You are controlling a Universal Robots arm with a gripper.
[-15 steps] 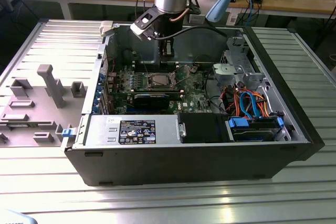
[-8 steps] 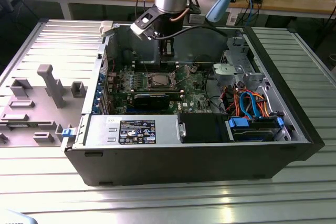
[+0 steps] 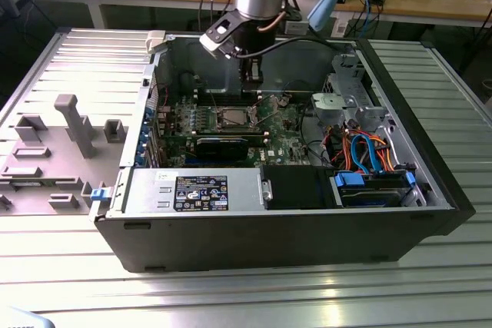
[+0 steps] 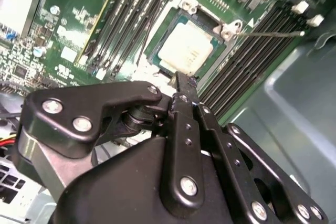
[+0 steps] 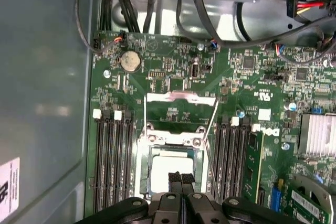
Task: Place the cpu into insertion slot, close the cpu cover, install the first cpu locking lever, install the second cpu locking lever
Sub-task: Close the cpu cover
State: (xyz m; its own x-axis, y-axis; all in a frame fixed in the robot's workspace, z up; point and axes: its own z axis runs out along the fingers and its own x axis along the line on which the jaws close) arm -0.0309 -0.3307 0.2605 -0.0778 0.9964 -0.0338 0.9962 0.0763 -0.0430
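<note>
Inside the computer case (image 3: 307, 236), end effector (image 5: 181, 176), seemingly pressed together, hovers over cpu (image 5: 157, 174).

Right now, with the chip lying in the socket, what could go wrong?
1. The gripper hangs right over the cpu in the insertion slot; a downward push might shift it or harm the contacts.
2. The cpu cover stands open with a thin lever unlatched nearby; the jaws could snag either.

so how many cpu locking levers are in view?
2. In the first wrist view, one locking lever, a thin silvery rod, runs along one side of the insertion slot; the second locking lever runs along the opposite side. No others seem hidden.
</note>
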